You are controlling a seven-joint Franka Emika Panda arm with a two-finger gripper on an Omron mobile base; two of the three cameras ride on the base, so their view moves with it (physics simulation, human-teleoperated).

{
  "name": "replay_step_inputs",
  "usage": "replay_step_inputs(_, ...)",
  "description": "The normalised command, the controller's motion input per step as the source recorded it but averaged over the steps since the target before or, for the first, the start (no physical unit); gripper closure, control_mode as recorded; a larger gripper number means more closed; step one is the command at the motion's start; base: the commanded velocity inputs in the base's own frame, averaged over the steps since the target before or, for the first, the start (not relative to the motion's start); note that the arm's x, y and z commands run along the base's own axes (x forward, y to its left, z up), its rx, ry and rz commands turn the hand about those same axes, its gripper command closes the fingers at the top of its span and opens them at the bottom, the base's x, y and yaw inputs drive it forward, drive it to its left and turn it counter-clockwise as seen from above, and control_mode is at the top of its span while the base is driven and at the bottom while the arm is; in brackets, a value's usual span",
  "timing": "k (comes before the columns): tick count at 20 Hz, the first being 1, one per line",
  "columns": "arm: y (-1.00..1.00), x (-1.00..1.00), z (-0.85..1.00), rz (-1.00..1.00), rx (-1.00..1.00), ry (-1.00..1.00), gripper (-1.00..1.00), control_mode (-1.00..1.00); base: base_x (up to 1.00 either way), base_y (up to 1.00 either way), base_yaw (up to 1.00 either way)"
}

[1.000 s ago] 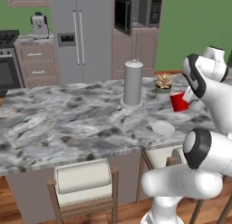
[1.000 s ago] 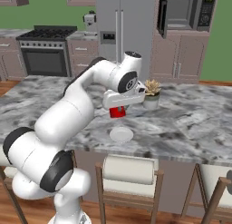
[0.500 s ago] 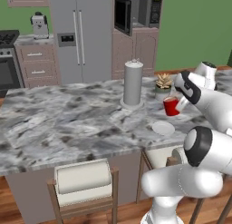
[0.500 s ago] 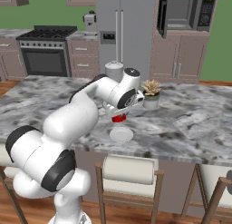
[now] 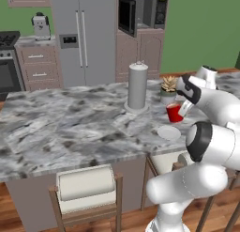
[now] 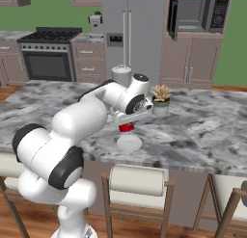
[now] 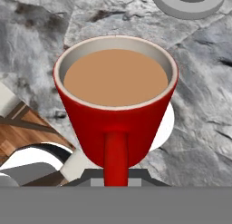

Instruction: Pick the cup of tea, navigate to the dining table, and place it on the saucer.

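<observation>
My hand (image 5: 183,107) is clamped on the handle of the cup of tea (image 5: 174,112), which hangs above the counter (image 5: 70,123) near its front edge, over the saucer (image 5: 168,132) but not yet on it. The tea sits close to the rim, so a tilt or quick drop could slop it out. From the hand view the saucer peeks out behind the cup off-centre; lowering now might catch its rim. The tall grey cylinder (image 5: 137,87) and potted succulent (image 5: 168,89) stand near.

The arm (image 6: 72,131) was glossy white, built of fat rounded links. Dark grey bands ringed its joints. The links were smooth.
</observation>
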Motion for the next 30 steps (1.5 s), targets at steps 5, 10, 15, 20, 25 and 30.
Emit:
replay_step_inputs(5,0.0,0.0,-0.32,0.0,0.0,-0.01,1.0,-1.0,0.0,0.0,0.0)
replay_step_inputs(10,0.0,0.0,-0.54,0.0,0.01,-0.14,1.0,-1.0,0.0,0.0,0.0)
replay_step_inputs(15,0.0,0.0,-0.42,0.0,0.03,-0.13,1.0,-1.0,0.0,0.0,0.0)
replay_step_inputs(20,0.0,0.13,-0.16,0.0,0.01,-0.06,1.0,-1.0,0.0,0.0,0.0)
replay_step_inputs(25,0.0,0.22,0.0,0.0,0.0,0.0,1.0,-1.0,0.0,0.0,0.0)
replay_step_inputs(30,0.0,0.03,-0.02,0.0,0.0,0.0,1.0,-1.0,0.0,0.0,0.0)
